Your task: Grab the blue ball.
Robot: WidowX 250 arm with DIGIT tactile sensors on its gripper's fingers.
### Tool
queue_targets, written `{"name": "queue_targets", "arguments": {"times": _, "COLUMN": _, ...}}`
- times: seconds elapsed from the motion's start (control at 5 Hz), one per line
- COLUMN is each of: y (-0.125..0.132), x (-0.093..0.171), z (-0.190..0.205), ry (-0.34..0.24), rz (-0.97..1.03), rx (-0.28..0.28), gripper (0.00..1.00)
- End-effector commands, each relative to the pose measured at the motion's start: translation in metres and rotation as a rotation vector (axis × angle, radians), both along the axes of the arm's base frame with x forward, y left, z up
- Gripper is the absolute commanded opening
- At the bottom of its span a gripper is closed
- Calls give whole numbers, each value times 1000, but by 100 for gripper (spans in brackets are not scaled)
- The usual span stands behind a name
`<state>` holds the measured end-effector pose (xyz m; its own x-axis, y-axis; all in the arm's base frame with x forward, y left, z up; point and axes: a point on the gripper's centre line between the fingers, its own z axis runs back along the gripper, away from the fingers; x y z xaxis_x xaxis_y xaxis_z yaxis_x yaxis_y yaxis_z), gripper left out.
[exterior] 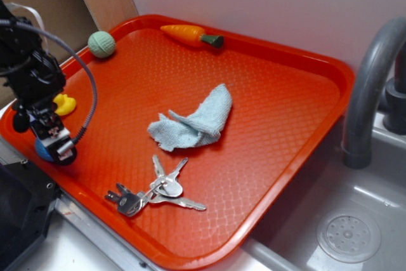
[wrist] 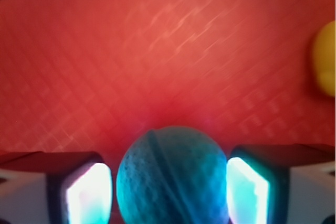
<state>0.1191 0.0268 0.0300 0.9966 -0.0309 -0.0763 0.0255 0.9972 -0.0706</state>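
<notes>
My arm [exterior: 28, 68] is black all over, a blocky stack of dark housings with hard edges. A grey cable [exterior: 82, 71] arcs out from above the claw and curves down to plug in beside it; a white strap or cable [exterior: 28, 9] loops higher up behind. The claw [exterior: 56, 144] carries a pale, whitish plate on its outer face with small dark marks I can't read. From the wrist camera, I see its two fingers [wrist: 86, 190] as black frames around white pads that glow bluish.
</notes>
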Motion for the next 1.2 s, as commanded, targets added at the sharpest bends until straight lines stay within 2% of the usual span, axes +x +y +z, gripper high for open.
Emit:
{"name": "queue_targets", "arguments": {"times": 0.0, "y": -7, "x": -8, "z": -8, "ry": 1, "rz": 2, "rx": 30, "gripper": 0}}
{"name": "queue_targets", "arguments": {"times": 0.2, "y": -4, "x": 4, "z": 13, "ry": -29, "rz": -6, "rx": 19, "gripper": 0}}
{"name": "queue_targets", "arguments": {"times": 0.4, "y": -7, "x": 19, "z": 30, "ry": -63, "rz": -12, "rx": -24, "gripper": 0}}
{"name": "queue_targets", "arguments": {"times": 0.6, "y": -13, "x": 47, "z": 81, "ry": -109, "rz": -10, "rx": 0, "gripper": 0}}
{"name": "queue_targets", "arguments": {"times": 0.8, "y": -14, "x": 66, "z": 132, "ry": -145, "rz": 31, "rx": -14, "gripper": 0}}
{"name": "queue_targets", "arguments": {"times": 1.0, "y": -5, "x": 74, "z": 177, "ry": -181, "rz": 94, "rx": 114, "gripper": 0}}
